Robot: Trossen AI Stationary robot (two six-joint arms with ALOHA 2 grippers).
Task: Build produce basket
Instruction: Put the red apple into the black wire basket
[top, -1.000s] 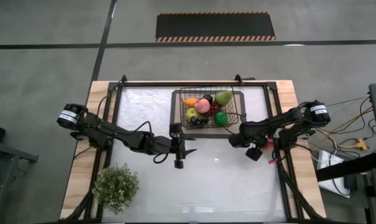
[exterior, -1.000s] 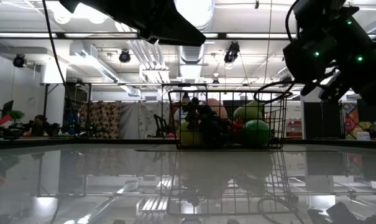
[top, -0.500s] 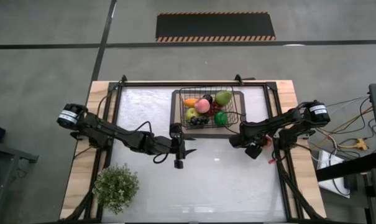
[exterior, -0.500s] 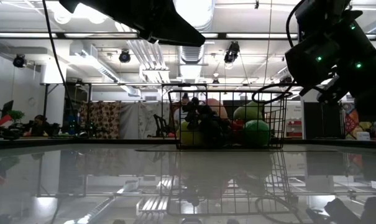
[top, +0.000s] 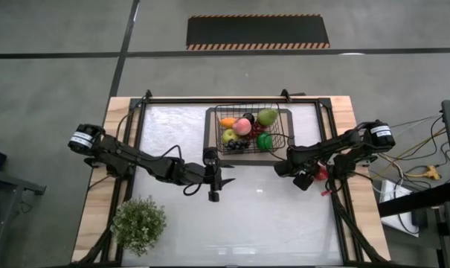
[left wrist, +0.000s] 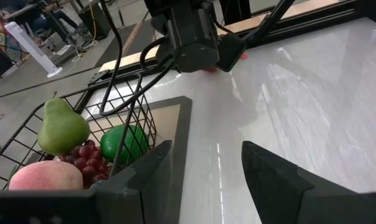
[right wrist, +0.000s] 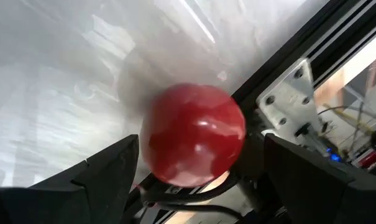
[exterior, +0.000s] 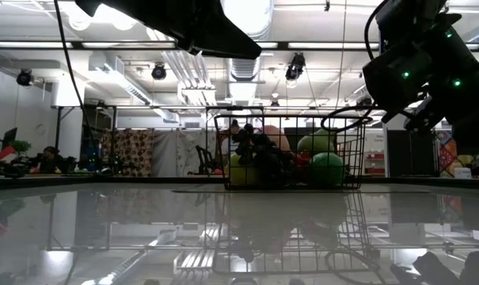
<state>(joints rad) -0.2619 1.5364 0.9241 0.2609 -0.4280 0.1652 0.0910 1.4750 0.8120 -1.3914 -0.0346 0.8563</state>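
The black wire basket (top: 285, 119) stands on a dark flat mat at the table's far middle. It holds a pear (top: 267, 116), a peach (top: 242, 126), a green apple (top: 264, 141), dark grapes (top: 238, 145) and other fruit. A red apple (top: 322, 173) lies on the table against the black frame rail at the right edge. My right gripper (top: 308, 179) is open, with one finger on either side of the apple (right wrist: 194, 134). My left gripper (top: 223, 177) is open and empty, near the basket's near left corner (left wrist: 175, 102). My right gripper's open fingers stand on either side of the red apple, one fingertip (right wrist: 128, 149) very close to its side. I cannot tell whether it touches. The apple rests on the table against the rail.
A bushy potted plant (top: 138, 223) stands at the near left corner. Black frame rails (top: 336, 201) run along the table's sides. The shiny tabletop (top: 269, 223) between the arms and the near edge is bare. Cables (top: 418, 171) lie to the right, off the table.
My right gripper has gone a little toward the table's far edge, closer in on the red apple at the right rail. The apple and the basket have stayed where they were.
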